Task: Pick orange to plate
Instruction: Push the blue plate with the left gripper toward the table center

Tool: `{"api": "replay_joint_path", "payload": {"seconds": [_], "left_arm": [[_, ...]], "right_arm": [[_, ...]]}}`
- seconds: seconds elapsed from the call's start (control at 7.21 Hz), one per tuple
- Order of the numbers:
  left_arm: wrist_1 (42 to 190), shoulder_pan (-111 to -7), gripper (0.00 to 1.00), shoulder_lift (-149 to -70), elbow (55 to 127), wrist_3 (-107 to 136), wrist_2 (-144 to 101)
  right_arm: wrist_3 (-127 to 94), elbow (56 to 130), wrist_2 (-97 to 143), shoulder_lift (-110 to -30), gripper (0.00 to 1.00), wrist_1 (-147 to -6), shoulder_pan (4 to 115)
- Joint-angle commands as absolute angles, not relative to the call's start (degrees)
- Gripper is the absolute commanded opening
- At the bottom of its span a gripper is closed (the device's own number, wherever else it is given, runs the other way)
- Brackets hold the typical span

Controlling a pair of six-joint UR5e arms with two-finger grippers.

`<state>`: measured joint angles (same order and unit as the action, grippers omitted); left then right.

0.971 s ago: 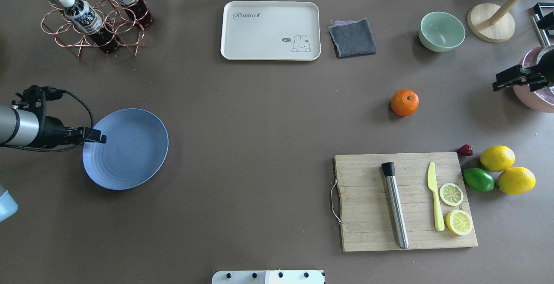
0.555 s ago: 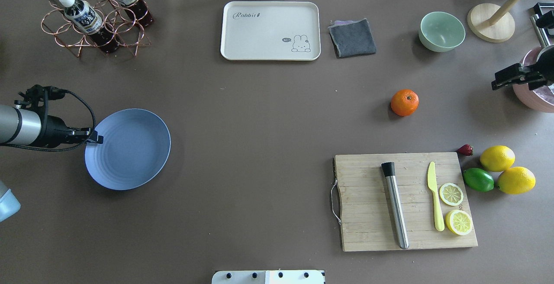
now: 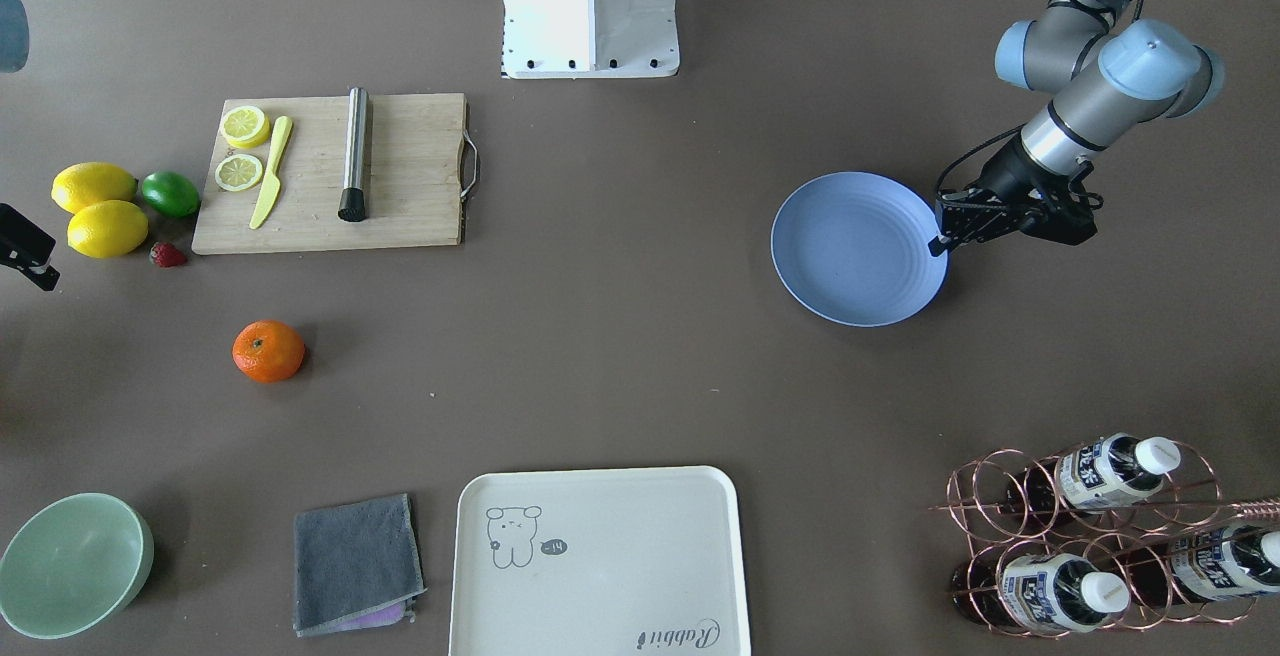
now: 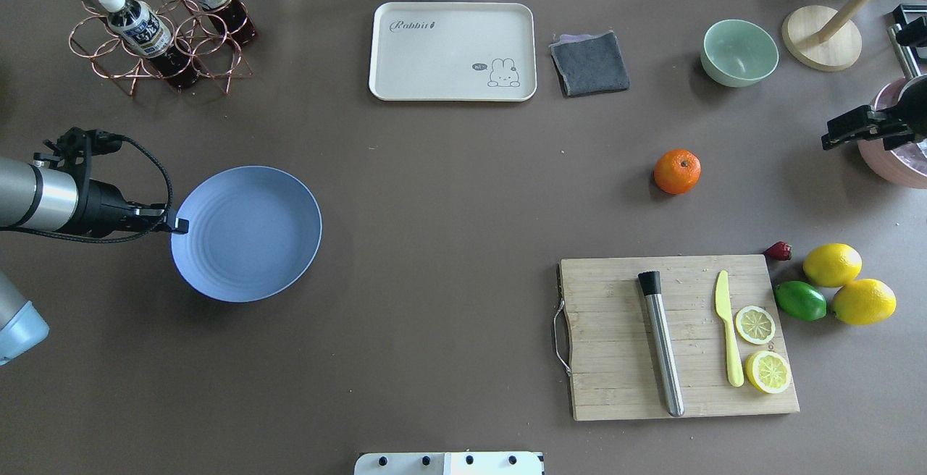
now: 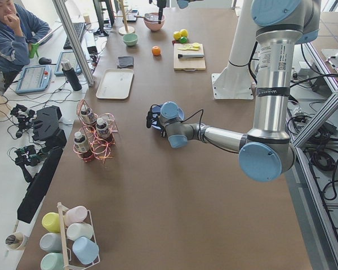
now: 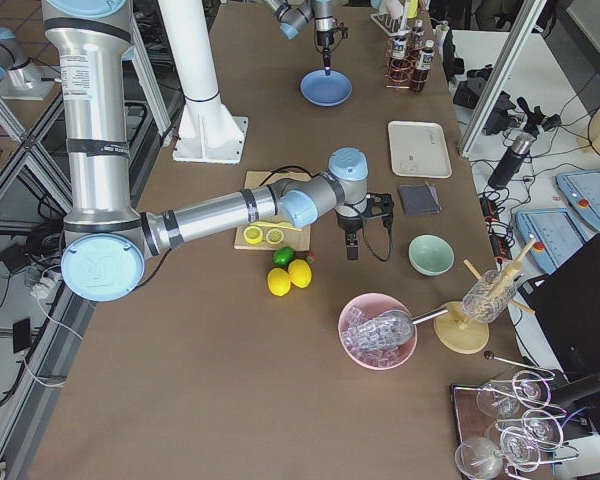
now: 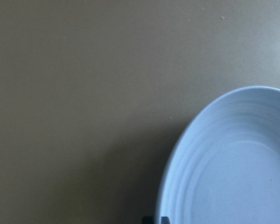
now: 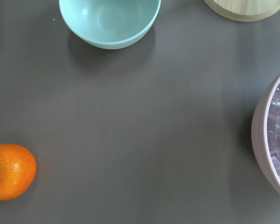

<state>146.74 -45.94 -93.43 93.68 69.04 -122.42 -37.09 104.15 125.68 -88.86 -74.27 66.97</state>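
Note:
The orange (image 4: 677,171) rests on the brown table at the right, above the cutting board; it also shows in the front view (image 3: 268,351) and at the lower left of the right wrist view (image 8: 11,171). The light-blue plate (image 4: 246,234) is at the left, with my left gripper (image 4: 177,227) shut on its near-left rim (image 3: 938,244). The left wrist view shows the plate's rim (image 7: 177,158) right at the fingertips. My right gripper (image 4: 833,138) hovers at the far right edge, well apart from the orange; its finger gap is not visible.
A cutting board (image 4: 615,388) holds a metal muddler, a yellow knife and lemon slices. Two lemons (image 4: 833,265), a lime and a strawberry lie beside it. At the back stand a cream tray (image 4: 452,51), grey cloth, green bowl (image 4: 739,51) and bottle rack (image 4: 152,26). A pink bowl sits far right.
My left gripper has moved right and slightly away from the robot, and the plate has moved with it. The orange and the right gripper have barely moved.

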Motion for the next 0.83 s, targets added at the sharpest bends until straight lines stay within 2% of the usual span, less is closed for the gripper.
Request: {"api": "replay_joint_path", "payload": {"seconds": [0.0, 0.28, 0.42, 0.69], "left_arm": [[142.94, -45.36, 0.00, -105.40, 92.21, 80.99, -122.26], [136.87, -38.53, 0.00, -114.74, 89.40, 82.70, -114.21], [136.41, -36.67, 0.00, -118.44, 85.38, 83.75, -111.82], [136.32, -34.99, 0.00, -120.76, 82.44, 83.76, -108.90]], "right_arm": [[-37.09, 104.15, 125.68, -88.86, 1.00, -74.27, 66.97], [-37.09, 104.06, 125.68, -88.86, 1.00, -74.27, 66.97], [-37.09, 104.06, 125.68, -88.77, 1.00, -74.27, 66.89], [-37.09, 103.71, 125.60, -88.42, 1.00, -74.27, 66.53]]}}
